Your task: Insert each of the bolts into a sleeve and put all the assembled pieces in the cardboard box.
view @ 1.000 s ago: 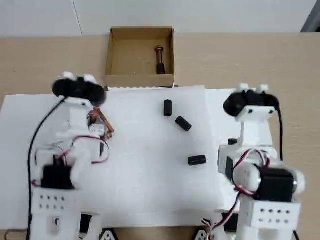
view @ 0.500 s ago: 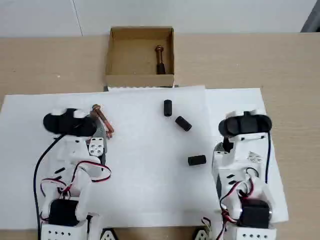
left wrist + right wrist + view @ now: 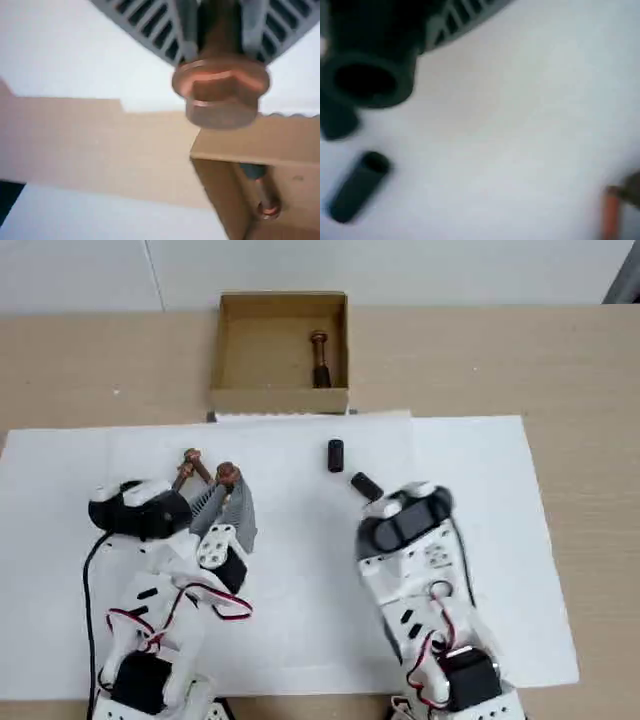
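Though largely under paper, bench (image 3: pixel 560 360): pale wood, bare along the far side and at the right.
Sheet (image 3: pixel 300 590): white, spread over the near part of the bench, under both arms and the loose parts.
Cardboard box (image 3: pixel 228 350): open-topped, on bare wood at the sheet's far edge.
Left tool (image 3: pixel 228 505): grey ribbed fingers clenched on the shank of the held bolt, over the sheet's left half.
Right tool (image 3: pixel 395 37): grasping the held sleeve, over the sheet right of centre.
Boxed piece (image 3: pixel 320 358): bolt seated in a sleeve, lying by the box's right wall, long axis near-to-far, copper head at the far end.
Held bolt (image 3: pixel 220 92): copper, long axis pointing away from the arm toward the cardboard box, flanged head leading.
Loose bolt (image 3: pixel 190 456): on the sheet just left of the held bolt, head farthest from the arm, shank slanting back toward it.
Held sleeve (image 3: pixel 367 77): black, open bore turned toward the wrist camera.
Far sleeve (image 3: pixel 335 455): lying on the sheet, long axis aimed at the box.
Near sleeve (image 3: pixel 366 486): lying diagonally, far end leftward, near end at the right arm's wrist.
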Available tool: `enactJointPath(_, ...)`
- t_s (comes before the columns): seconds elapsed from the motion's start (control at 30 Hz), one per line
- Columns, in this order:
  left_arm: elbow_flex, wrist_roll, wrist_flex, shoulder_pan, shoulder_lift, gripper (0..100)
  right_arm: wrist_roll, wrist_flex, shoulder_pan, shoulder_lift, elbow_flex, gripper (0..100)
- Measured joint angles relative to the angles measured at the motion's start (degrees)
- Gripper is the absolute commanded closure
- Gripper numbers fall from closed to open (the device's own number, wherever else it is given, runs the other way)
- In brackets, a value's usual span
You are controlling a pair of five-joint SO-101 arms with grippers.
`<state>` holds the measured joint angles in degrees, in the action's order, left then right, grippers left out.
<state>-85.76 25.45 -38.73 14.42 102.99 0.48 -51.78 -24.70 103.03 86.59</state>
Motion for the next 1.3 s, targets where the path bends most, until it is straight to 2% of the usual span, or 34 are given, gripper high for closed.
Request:
enactJointPath(0.1,-0.79,1.58,2.11,0.26,0.18,100,0.00,1.67,-4.57,0.09,1.14,99.5)
enactJointPath(0.27,-0.88,9.76,3.78,3.08,0.18,100,0.00,4.75,-10.64,0.09,3.08,99.5)
enactJointPath(0.53,-0.97,14.15,7.74,6.68,0.18,100,2.29,9.67,-16.35,0.18,6.07,99.5)
enactJointPath(0.8,-1.32,14.51,8.88,6.68,0.18,100,5.10,14.51,-17.58,0.18,7.74,99.5)
enactJointPath(1.17,-5.36,14.51,9.49,6.68,0.44,100,5.19,14.77,-17.58,0.09,7.91,99.5)
enactJointPath(1.3,-6.07,14.51,9.58,8.88,0.79,100,5.36,14.68,-17.85,0.09,7.82,99.5)
